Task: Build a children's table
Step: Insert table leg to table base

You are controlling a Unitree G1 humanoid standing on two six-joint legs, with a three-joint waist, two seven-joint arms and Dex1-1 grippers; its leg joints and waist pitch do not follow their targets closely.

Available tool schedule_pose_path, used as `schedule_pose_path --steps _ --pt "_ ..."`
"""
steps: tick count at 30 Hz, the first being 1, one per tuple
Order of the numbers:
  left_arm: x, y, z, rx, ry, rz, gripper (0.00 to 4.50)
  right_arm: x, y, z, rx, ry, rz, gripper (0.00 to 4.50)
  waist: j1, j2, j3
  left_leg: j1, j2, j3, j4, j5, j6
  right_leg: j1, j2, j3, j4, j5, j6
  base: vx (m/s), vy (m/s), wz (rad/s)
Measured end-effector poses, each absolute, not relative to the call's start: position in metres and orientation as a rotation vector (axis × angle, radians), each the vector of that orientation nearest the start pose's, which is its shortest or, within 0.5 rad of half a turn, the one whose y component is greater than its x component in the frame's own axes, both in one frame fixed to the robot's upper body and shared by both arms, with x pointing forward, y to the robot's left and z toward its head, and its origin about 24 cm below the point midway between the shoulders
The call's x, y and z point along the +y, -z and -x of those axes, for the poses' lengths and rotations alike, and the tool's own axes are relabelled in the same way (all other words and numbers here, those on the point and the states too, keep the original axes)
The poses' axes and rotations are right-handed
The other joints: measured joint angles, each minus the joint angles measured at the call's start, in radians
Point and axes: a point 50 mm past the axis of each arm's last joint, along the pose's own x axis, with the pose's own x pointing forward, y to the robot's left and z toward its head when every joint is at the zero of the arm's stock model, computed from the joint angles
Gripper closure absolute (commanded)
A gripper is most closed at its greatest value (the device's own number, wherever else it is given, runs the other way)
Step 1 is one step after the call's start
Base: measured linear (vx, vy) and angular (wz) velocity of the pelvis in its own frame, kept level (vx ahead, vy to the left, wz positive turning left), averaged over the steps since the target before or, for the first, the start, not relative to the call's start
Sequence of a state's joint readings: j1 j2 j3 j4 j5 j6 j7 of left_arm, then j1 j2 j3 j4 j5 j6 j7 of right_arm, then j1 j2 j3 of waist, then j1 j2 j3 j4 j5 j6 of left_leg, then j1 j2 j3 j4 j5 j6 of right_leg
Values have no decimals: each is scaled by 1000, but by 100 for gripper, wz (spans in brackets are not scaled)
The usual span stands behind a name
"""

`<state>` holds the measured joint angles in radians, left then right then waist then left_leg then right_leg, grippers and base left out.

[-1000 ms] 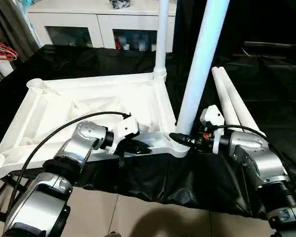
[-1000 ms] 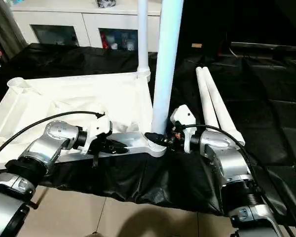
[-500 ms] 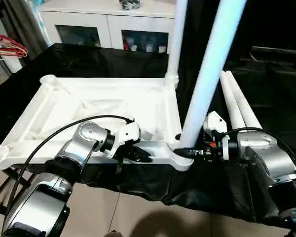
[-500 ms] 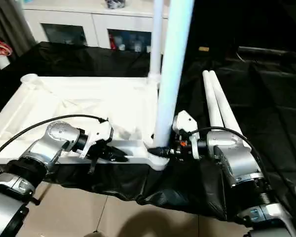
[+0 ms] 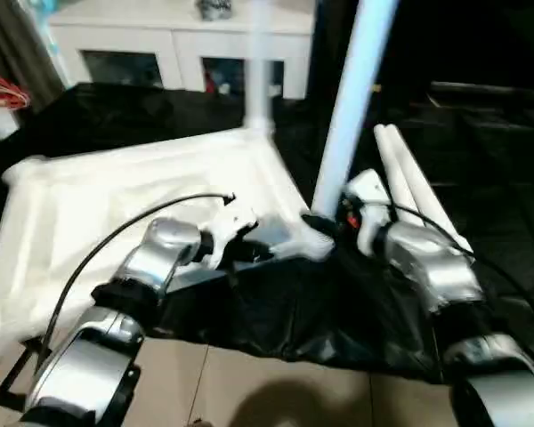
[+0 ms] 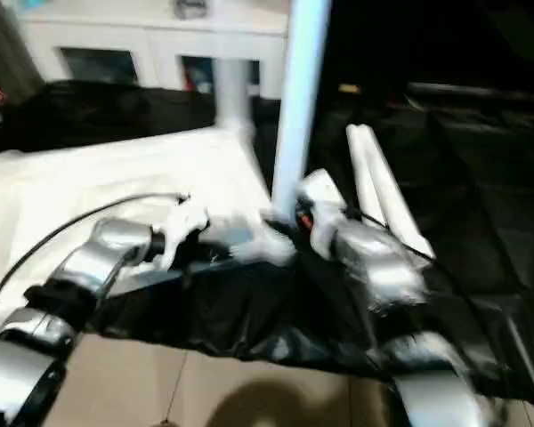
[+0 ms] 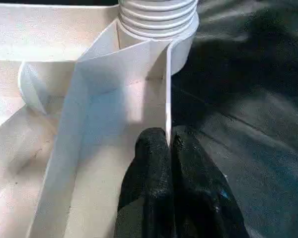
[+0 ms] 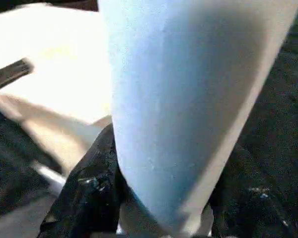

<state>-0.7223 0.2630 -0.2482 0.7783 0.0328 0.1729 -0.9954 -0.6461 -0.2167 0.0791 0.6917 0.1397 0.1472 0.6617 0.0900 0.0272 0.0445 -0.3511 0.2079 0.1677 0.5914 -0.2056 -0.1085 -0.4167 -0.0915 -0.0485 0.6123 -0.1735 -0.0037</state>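
Plainly, the biggest risk was judged to lie with the table top (image 5: 142, 191), which lay ribbed side up on the black-draped counter (image 5: 481, 160), its near edge at the counter's near rim. The left pincer (image 7: 170, 148) was shut tight on the top's thin near wall, close to the near right corner socket (image 7: 159, 20). Were that narrow pinch to slip, the top could be dragged or tipped off the near edge.

Next in size, the upright leg (image 5: 351, 98) stood in that near right socket, and the right pincer (image 8: 159, 198) was held about half open around its base, one black finger (image 8: 92, 183) on either side. If the leg was not fully seated, a sideways push could cant it in the socket or jam it; how deep it sat could not be told.

By count, one table top was seen. Four legs were counted: two upright, the second (image 5: 260, 80) in the far right corner, and two loose legs (image 5: 418, 191) lying side by side on the counter to the right. Two sockets on the left were judged still unfilled. Two pincers were in use.
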Motion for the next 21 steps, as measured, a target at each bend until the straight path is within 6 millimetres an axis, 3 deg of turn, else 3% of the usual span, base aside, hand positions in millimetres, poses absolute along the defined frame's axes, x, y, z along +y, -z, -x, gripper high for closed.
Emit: schedule_pose_path --steps 6,16,18,21 --pt "89 -56 -345 457 957 -326 450 -112 -66 -372 260 -515 54 257 -1 -3 0 -3 0 0 0 0 1 -1 1 -1 -2 -2 -1 0 0 0" --pt "90 -57 -344 456 928 -392 450 -102 -64 -375 264 -482 58 257 -8 -5 0 1 1 0 -1 0 1 0 1 -1 -1 -3 -1 0 0 0" --pt "93 -57 -344 456 926 -407 450 -102 -64 -375 258 -497 43 201 -9 -5 0 1 1 0 -1 0 1 0 2 -1 -1 -3 -1 0 0 0" --pt "95 -58 -344 455 939 -419 450 -105 -60 -374 265 -502 2 179 -8 -5 0 0 1 0 -1 0 1 -1 2 -1 -1 -3 -1 0 0 0"
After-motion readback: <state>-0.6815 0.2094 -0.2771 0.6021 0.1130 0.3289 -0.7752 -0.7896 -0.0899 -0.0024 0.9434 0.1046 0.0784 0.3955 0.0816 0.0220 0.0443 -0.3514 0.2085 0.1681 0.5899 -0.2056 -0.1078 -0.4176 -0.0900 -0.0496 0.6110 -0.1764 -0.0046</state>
